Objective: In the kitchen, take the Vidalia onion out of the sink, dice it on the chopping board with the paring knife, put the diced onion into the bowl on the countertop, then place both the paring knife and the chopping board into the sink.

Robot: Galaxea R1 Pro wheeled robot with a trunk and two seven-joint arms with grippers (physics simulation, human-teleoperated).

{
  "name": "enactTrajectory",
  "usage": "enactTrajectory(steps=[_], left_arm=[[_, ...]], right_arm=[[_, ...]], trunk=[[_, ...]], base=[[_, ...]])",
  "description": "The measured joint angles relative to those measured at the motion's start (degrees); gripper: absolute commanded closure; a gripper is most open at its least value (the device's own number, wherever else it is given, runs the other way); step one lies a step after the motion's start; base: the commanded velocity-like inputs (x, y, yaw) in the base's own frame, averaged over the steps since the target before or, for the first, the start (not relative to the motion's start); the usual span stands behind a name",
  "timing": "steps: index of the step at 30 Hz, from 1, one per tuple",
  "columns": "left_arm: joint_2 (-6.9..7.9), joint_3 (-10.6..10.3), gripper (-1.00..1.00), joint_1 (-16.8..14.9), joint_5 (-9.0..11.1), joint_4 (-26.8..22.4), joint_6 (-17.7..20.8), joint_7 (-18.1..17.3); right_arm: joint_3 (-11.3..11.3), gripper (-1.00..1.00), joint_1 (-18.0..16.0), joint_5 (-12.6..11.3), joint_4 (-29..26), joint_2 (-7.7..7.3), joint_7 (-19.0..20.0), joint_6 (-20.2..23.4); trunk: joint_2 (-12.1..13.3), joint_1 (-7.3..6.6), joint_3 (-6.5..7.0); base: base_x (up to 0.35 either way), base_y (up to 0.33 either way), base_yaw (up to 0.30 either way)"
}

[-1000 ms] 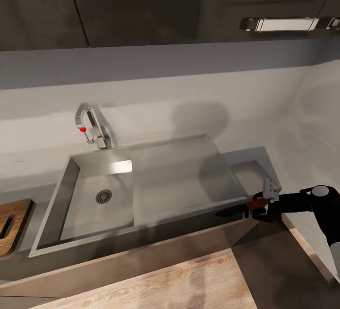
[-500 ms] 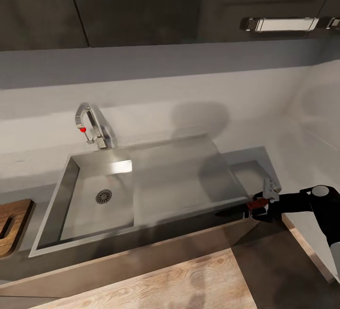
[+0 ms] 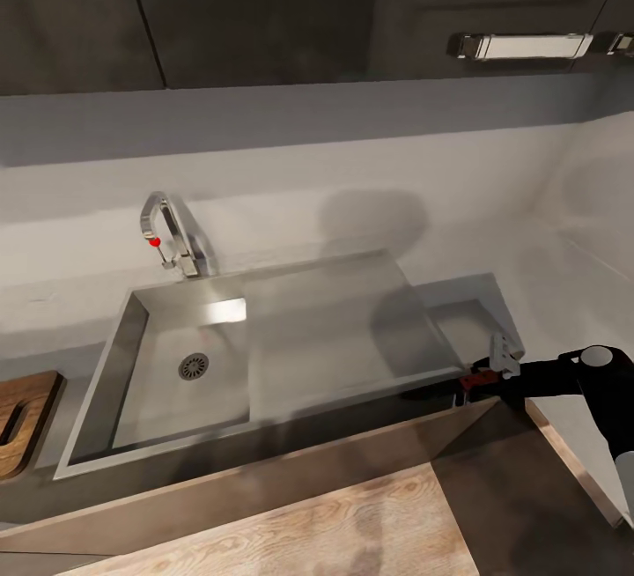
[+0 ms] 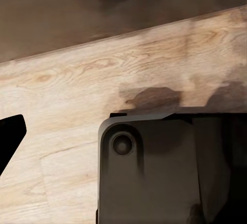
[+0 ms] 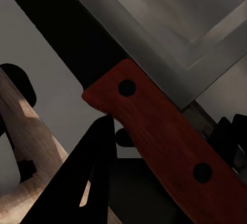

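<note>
A red-handled paring knife with a dark blade sits clenched in the jaws of the robot's right gripper, at the right front corner of the rectangular brushed-steel sink — just off the drainboard end, above the desk's thin light-wood edge. In the right wrist view the riveted red handle fills the frame, one dark finger pressed against its side. The knife looks light and rigid; the flat-sided handle is the only safe hold, and a smooth handle gripped across its faces could pivot if the blade catches the steel rim on the way into the basin.

The basin lies bare, its round drain on the side away from the knife, beneath the chrome faucet with a small red knob. Beyond the far end of the sink from the knife, a brown wooden chopping board with a slot handle rests on the smooth grey glossy desk — stiff, heavier than the knife, probably best taken by an edge near the slot.

Glossy black upper cabinets with a chrome bar handle hang over the pale grey backsplash. The left wrist camera looks down on light wood floor; whether the left jaws are released or clenched cannot be told.
</note>
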Motion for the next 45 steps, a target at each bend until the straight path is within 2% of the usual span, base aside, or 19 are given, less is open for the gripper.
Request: enactTrajectory(steps=[10, 15, 29, 30, 33, 34, 35, 45], left_arm=[[0.0, 0.0, -1.0, 0.0, 0.0, -0.1, 0.0, 0.0], [0.0, 0.0, -1.0, 0.0, 0.0, -0.1, 0.0, 0.0], [0.0, 0.0, -1.0, 0.0, 0.0, -0.2, 0.0, 0.0], [0.0, 0.0, -1.0, 0.0, 0.0, -0.2, 0.0, 0.0], [0.01, 0.0, -1.0, 0.0, 0.0, -0.1, 0.0, 0.0], [0.0, 0.0, -1.0, 0.0, 0.0, -0.1, 0.0, 0.0], [0.0, 0.0, -1.0, 0.0, 0.0, -0.2, 0.0, 0.0], [0.0, 0.0, -1.0, 0.0, 0.0, -0.1, 0.0, 0.0]], right_arm=[[0.0, 1.0, 0.0, 0.0, 0.0, -0.02, -0.1, 0.0], [-0.1, 1.0, 0.0, -0.1, 0.4, -0.61, -0.5, -0.1], [-0.1, 1.0, 0.0, 0.1, 0.0, -0.26, -0.5, 0.3], [-0.4, 1.0, 0.0, 0.2, -0.1, 0.22, -0.7, 0.6], [-1.6, 1.0, 0.0, 0.1, 0.3, 0.34, -2.5, 0.3], [-0.7, 1.0, 0.0, 0.1, 0.9, 0.34, -0.6, 0.4], [-0.2, 1.0, 0.0, 0.1, -0.2, 0.34, -0.6, 0.4], [-0.1, 1.0, 0.0, 0.1, -0.2, 0.34, -0.6, 0.3]], trunk=[[0.0, 0.01, 0.0], [0.0, 0.02, 0.0], [0.0, 0.03, 0.01], [0.0, 0.04, 0.01], [0.0, 0.04, 0.0], [0.0, 0.03, 0.0], [0.0, 0.03, 0.0], [0.0, 0.02, 0.0]], base=[[-0.008, 0.007, 0.0], [-0.061, 0.094, 0.0], [-0.026, 0.021, 0.0], [-0.194, 0.148, 0.0], [-0.084, 0.064, 0.0], [-0.04, 0.031, 0.0], [-0.016, 0.013, 0.0], [-0.002, 0.002, 0.0]])
